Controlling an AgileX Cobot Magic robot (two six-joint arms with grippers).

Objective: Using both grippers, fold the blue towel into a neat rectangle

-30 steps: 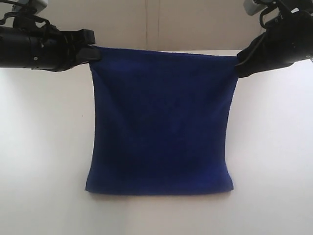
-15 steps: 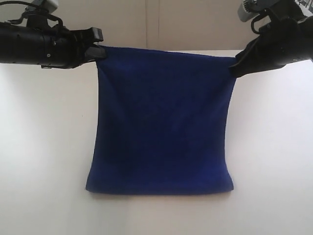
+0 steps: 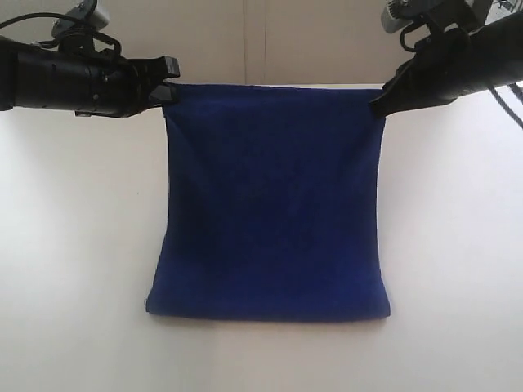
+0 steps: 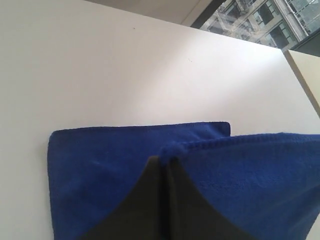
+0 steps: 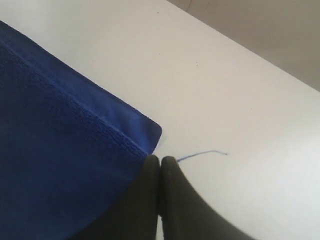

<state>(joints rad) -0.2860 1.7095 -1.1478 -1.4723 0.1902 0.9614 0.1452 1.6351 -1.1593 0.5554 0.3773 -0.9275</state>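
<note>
The blue towel (image 3: 274, 204) hangs as a wide sheet between both arms, its top edge lifted and its lower folded edge resting on the white table (image 3: 73, 245). My left gripper (image 3: 167, 90) is shut on the towel's top left corner. My right gripper (image 3: 377, 104) is shut on the top right corner. The left wrist view has the black fingertips (image 4: 164, 161) pinched on the hem, with a lower layer of the towel (image 4: 100, 170) flat on the table beneath. In the right wrist view the shut gripper (image 5: 160, 159) pinches the towel (image 5: 60, 150) at its edge, and a loose blue thread (image 5: 202, 154) trails from the tips.
The white table spreads out on all sides of the towel. A pale wall (image 3: 261, 41) stands behind its far edge. A window with buildings (image 4: 260, 22) shows past the table in the left wrist view.
Both grippers have moved inward toward each other with the towel's top corners, so the top edge is shorter and the sides slant outward toward the bottom. The lower edge has stayed on the table.
</note>
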